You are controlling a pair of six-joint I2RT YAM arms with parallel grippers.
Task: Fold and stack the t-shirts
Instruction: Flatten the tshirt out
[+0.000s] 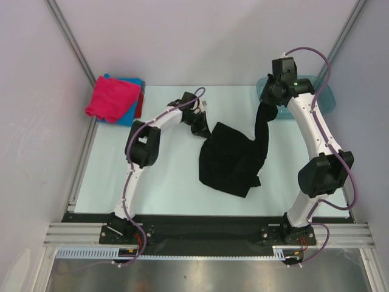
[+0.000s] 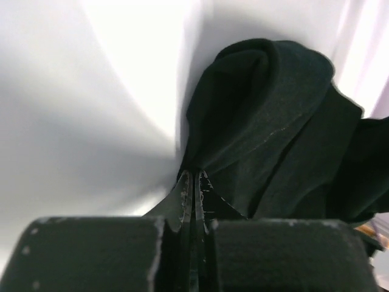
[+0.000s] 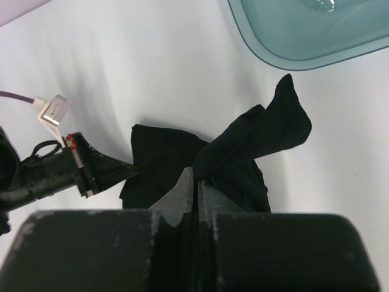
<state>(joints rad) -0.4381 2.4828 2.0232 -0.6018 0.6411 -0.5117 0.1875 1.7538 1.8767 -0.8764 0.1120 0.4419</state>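
The black t-shirt [image 1: 234, 161] lies crumpled on the table's middle. My right gripper [image 1: 267, 103] is shut on one part of it and holds a long strip of cloth up near the back right. In the right wrist view the jaws [image 3: 198, 173] pinch this cloth [image 3: 267, 134]. My left gripper [image 1: 202, 126] is shut at the shirt's upper left corner. In the left wrist view its tips [image 2: 193, 175] meet the black cloth [image 2: 267, 121]. A folded pile sits at the back left: magenta-pink shirt [image 1: 112, 97] on top, then blue [image 1: 132, 103] and red [image 1: 141, 100].
A translucent teal basin [image 1: 325, 94] stands at the back right behind my right gripper, and it shows in the right wrist view [image 3: 267, 48]. Grey walls close in the table at the left, back and right. The left gripper [image 3: 103, 170] shows in the right wrist view.
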